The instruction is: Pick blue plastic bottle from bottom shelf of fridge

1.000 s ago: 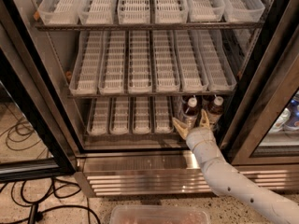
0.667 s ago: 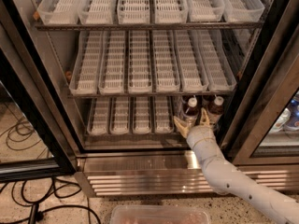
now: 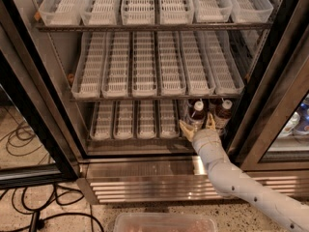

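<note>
Tall glass-door fridge (image 3: 145,182) with black frames and a steel louvred base. On its bottom shelf (image 3: 130,121) of white slotted trays, the pale arm's two-finger gripper (image 3: 198,125), fingers spread apart, straddles the small white-capped blue plastic bottle (image 3: 196,111) of dark drink; a twin bottle (image 3: 223,111) stands just beside

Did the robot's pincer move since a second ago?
No, not noticeably. The pincer is at the same spot by the front edge of the bottom shelf, with its open fingers on either side of the left bottle.
</note>
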Tool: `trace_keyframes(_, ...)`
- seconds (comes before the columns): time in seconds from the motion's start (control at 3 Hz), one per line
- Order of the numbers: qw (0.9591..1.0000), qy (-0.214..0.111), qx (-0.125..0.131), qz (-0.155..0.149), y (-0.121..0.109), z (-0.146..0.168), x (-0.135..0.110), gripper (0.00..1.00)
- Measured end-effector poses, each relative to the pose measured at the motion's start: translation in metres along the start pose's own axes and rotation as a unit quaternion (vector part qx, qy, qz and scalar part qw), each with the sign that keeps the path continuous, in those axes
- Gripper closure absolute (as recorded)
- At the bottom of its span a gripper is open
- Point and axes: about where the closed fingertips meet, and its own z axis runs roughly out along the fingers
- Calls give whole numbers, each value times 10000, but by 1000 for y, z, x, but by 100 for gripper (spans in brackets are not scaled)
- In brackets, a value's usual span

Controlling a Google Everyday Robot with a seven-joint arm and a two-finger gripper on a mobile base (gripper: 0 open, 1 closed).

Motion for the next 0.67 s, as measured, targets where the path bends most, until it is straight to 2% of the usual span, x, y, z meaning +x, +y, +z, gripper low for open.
trace_keyframes(0.33,10000,58,-11,27,1,2,5,34)
trace_keyframes(0.67,9999,106,-40,58,3,4,8,53)
